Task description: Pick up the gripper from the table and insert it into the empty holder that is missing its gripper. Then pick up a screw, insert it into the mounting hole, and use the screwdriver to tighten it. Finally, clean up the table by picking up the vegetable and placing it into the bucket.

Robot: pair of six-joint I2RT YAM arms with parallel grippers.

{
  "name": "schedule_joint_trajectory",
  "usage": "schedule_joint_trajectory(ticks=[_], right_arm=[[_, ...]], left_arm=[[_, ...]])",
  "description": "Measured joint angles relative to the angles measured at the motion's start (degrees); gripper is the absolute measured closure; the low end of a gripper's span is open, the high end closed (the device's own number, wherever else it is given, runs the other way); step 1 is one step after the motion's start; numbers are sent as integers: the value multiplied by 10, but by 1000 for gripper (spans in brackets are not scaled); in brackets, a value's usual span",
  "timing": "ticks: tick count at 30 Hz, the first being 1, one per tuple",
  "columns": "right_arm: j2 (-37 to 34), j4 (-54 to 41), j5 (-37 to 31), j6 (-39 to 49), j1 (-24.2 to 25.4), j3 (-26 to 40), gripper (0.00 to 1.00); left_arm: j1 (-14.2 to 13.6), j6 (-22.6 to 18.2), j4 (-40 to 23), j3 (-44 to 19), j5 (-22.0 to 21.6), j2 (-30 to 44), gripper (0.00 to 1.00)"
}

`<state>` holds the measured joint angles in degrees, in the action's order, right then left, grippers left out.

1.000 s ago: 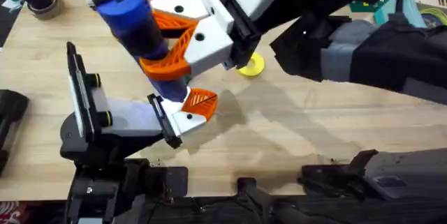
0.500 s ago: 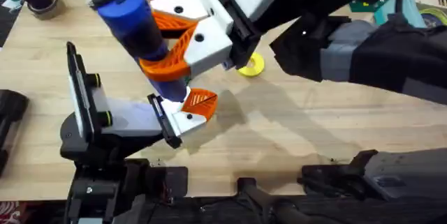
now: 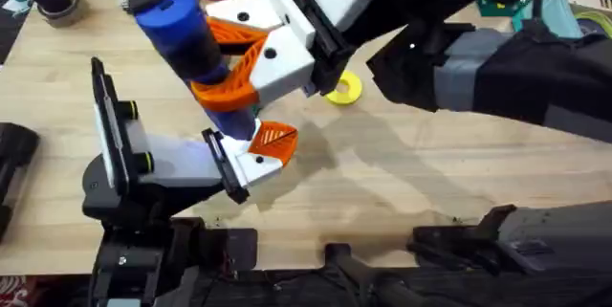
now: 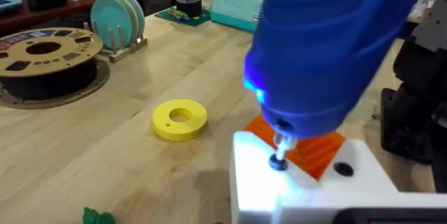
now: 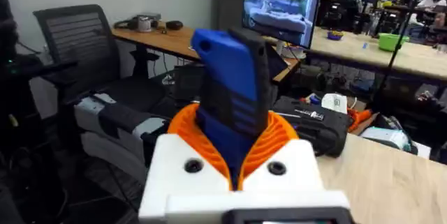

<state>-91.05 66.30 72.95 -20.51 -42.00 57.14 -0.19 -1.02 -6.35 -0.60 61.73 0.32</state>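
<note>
Most of the open room is on the wooden table [image 3: 402, 168], out past the yellow disc [image 3: 344, 89] on the side away from the left arm's base. That stretch of wood is bare. The near edge is crowded with both arm bases, and the far edge has clutter along it.

The right tool [image 3: 244, 58] reaches across the middle and is pinched on the screwdriver [image 3: 182, 28]. Its orange ribbed pads [image 3: 228, 32] are pressed against the blue barrel from both sides. In the right wrist view the barrel [image 5: 234, 109] stands up between the two white finger bases, with orange curving round each side of it.

The screwdriver is tilted, dark cap up and away from the disc, tip down toward the left tool [image 3: 258, 149]. The left wrist view shows it best: the thin metal tip sits on a screw [image 4: 279, 161] in the white holder [image 4: 307, 189], and a small blue light glows on the barrel just above it. The orange gripper [image 4: 307, 151] is seated in that holder right behind the tip.

Can't tell how far the left tool is spread; from overhead I can make out one white finger block with an orange piece [image 3: 274, 139] on it.

The disc lies flat just beside the holder, not touching. A brown filament spool [image 4: 45, 60] is well beyond the disc, and a bit of green [image 4: 98, 216] peeks in near the holder.
</note>
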Motion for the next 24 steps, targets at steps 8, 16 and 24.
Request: schedule_joint_trajectory(ticks=[8, 16, 24], right_arm=[[-2, 0, 0, 0, 0, 0, 976], [-2, -1, 0, 0, 0, 0, 976], [-2, -12, 0, 0, 0, 0, 976]], left_arm=[[0, 0, 0, 0, 0, 0, 997], [0, 0, 0, 0, 0, 0, 997], [0, 0, 0, 0, 0, 0, 997]])
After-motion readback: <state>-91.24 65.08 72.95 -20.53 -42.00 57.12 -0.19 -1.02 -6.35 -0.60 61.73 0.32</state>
